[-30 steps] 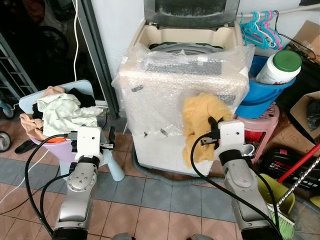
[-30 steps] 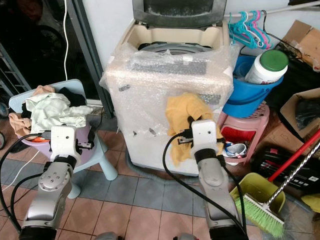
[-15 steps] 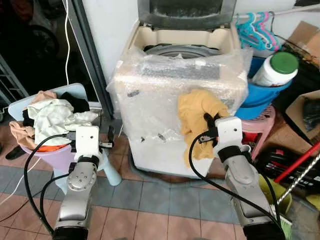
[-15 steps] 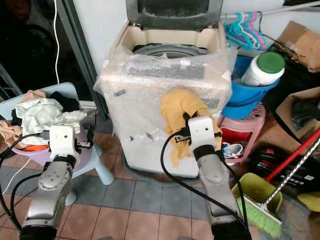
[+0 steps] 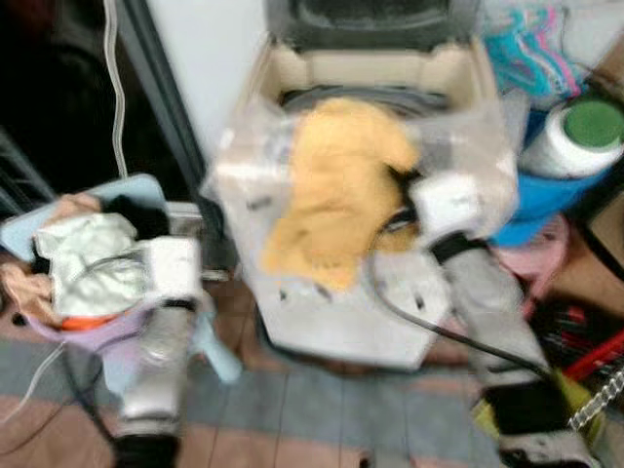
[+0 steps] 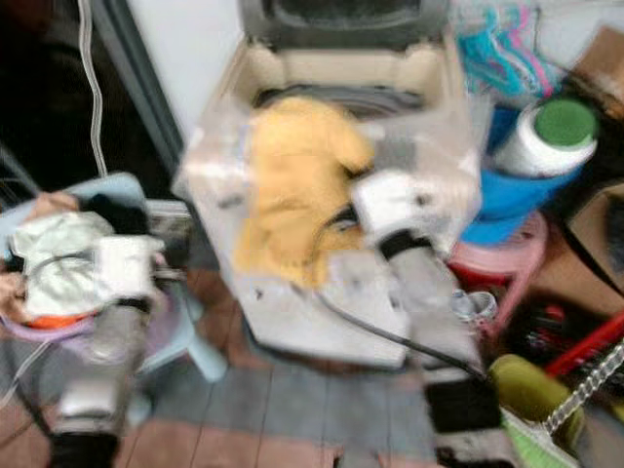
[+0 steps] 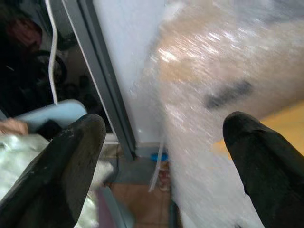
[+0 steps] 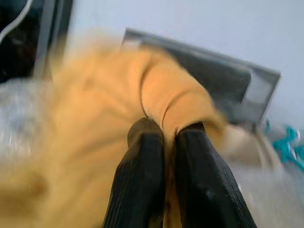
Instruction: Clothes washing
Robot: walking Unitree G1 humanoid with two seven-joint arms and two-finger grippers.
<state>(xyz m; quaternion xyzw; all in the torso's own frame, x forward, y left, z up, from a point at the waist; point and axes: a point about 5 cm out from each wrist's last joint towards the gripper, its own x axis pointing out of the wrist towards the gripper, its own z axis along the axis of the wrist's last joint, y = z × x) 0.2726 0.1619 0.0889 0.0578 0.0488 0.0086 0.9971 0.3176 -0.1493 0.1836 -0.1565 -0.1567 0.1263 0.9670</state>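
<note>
Heavy motion blur in bright daylight, glare on bubble wrap (image 7: 223, 71), dark doorway shadow.

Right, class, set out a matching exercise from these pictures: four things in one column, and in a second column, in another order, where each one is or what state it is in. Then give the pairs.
Things:
1. yellow garment
2. left gripper
3. pile of clothes
4. white bottle with green cap

Places or states:
A. standing in the blue bucket beside the washing machine
B. open, holding nothing
C. pinched in the right gripper, over the front of the machine
D. heaped on the small light blue chair

Pairs: 1-C, 2-B, 3-D, 4-A
</note>
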